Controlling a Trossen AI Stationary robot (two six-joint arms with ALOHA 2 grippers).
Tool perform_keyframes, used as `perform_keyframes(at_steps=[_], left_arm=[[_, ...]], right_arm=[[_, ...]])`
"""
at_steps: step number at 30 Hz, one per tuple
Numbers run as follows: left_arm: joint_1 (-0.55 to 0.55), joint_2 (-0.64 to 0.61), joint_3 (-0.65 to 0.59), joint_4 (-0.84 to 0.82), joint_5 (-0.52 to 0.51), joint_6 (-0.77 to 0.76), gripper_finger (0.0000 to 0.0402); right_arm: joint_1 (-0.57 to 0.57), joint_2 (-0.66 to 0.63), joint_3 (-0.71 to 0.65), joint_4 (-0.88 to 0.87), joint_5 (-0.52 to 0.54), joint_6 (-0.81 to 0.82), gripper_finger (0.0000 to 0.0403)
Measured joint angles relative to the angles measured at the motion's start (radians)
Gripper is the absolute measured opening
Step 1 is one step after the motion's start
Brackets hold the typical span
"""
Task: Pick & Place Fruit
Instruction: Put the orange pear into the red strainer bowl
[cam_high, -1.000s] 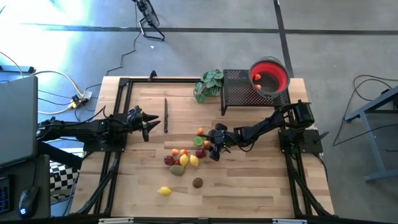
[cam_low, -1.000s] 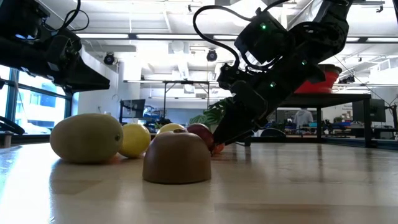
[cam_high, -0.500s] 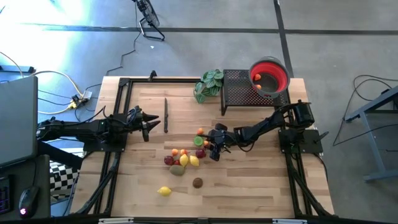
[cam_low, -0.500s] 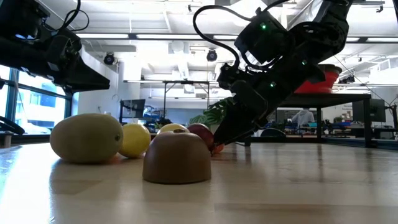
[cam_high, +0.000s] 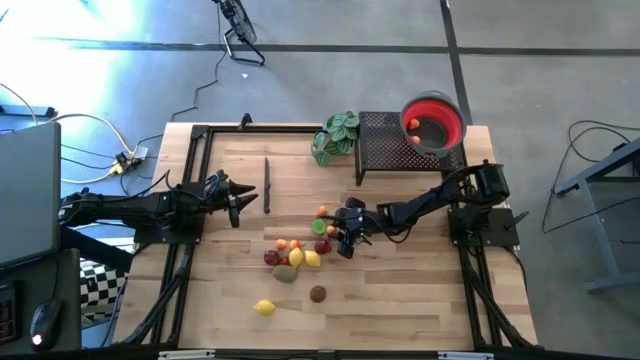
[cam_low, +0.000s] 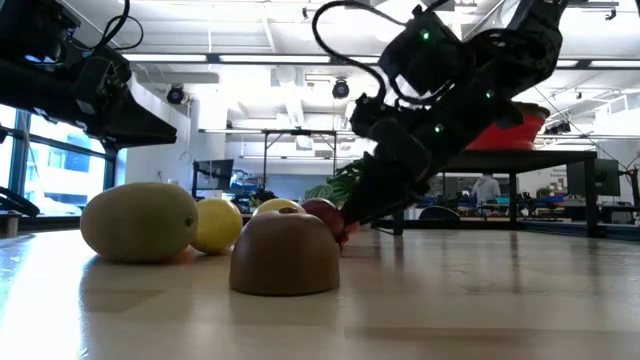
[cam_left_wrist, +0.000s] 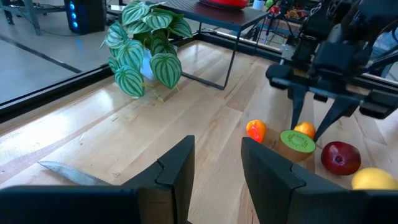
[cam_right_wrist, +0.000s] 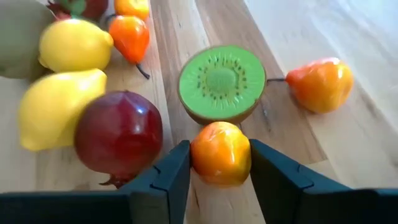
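Toy fruits lie in a cluster mid-table (cam_high: 298, 252): a kiwi half (cam_right_wrist: 222, 84), a dark red fruit (cam_right_wrist: 118, 140), lemons (cam_right_wrist: 59, 109) and small orange ones. A lemon (cam_high: 264, 307) and a brown fruit (cam_high: 317, 293) rest apart, nearer the front edge. My right gripper (cam_high: 337, 236) reaches into the cluster's right side, shut on a small orange fruit (cam_right_wrist: 221, 152). My left gripper (cam_left_wrist: 217, 168) waits at the table's left, open, with nothing between its fingers. My right gripper pinches the small orange fruit's two sides (cam_right_wrist: 198, 155) between its two fingers. The fingers (cam_low: 350, 222) slant down from the table's right side. The fruit sits low at the tabletop, just to the right of the kiwi half and beside the dark red fruit.
A red bowl (cam_high: 433, 122) with two fruits inside stands on a black mesh stand (cam_high: 385, 150) at the far right. A green leafy plant (cam_high: 337, 135) is beside it. A knife (cam_high: 267, 185) lies near my left gripper. Bare wood lies along the front.
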Motion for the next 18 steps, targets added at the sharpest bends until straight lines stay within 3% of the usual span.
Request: perform_keyframes(at_steps=[18], left_arm=[[0.0,0.0,-0.001,0.004,-0.001,0.001,0.0127]], right_arm=[[-0.031,-0.405,0.0,-0.305,0.187,-0.047,0.014]])
